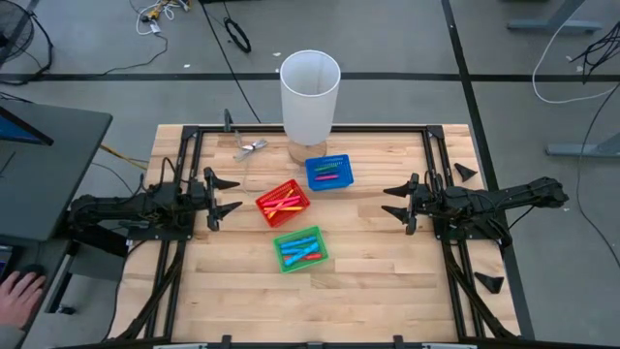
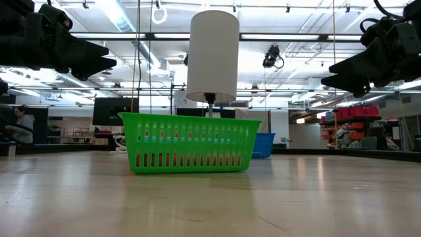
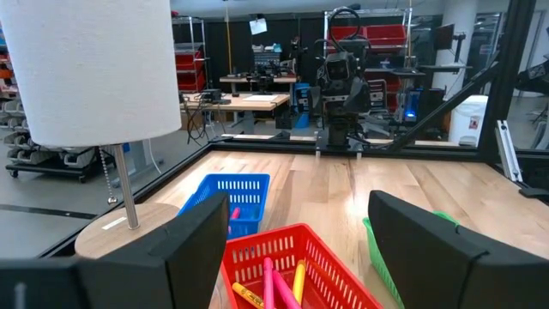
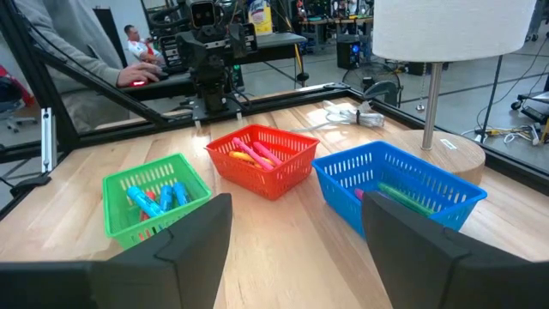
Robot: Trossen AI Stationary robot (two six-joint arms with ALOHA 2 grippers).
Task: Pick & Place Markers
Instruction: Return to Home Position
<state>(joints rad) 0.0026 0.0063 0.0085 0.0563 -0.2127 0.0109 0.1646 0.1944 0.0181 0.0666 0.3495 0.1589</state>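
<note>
Slim plastic markers lie in mesh baskets — left gripper and right gripper both gape wide, empty.

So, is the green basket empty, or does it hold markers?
Not empty: several markers, mostly blue, lie inside the green basket.

Fig.: bright, even overhead light fr. ceiling strips; soft shadow under green basket; glare streak on table; left gripper & right gripper backlit, dark.
</note>
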